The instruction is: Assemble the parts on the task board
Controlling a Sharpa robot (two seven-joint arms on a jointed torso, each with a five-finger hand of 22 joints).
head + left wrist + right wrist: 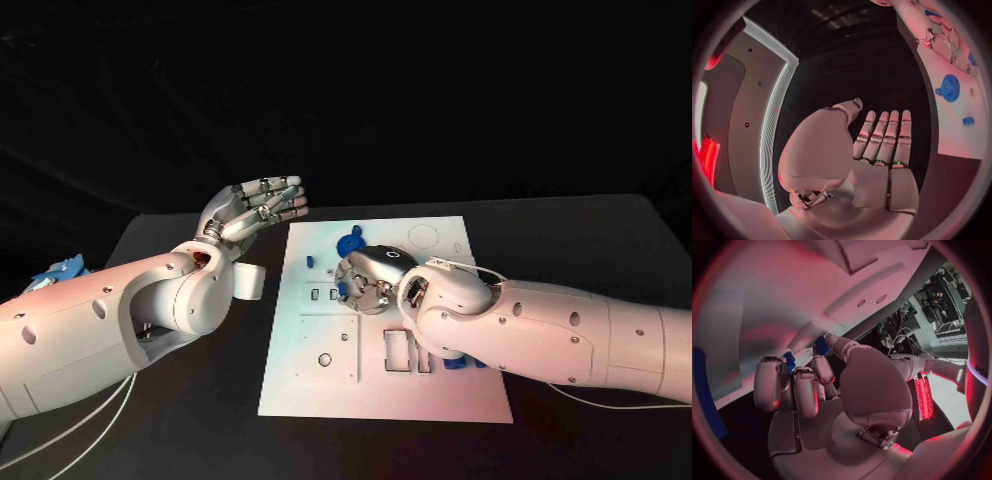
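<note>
smooth white arm shells [101,320] with small screws, thin cables, silver robot hand [260,205]

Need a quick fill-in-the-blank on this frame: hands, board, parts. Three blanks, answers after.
1. The left hand, fingers straight and together, holds ____.
2. The right hand is down over the white ____.
3. The round part lying on the board is ____ in colour.

Missing words: nothing; task board; blue
</note>
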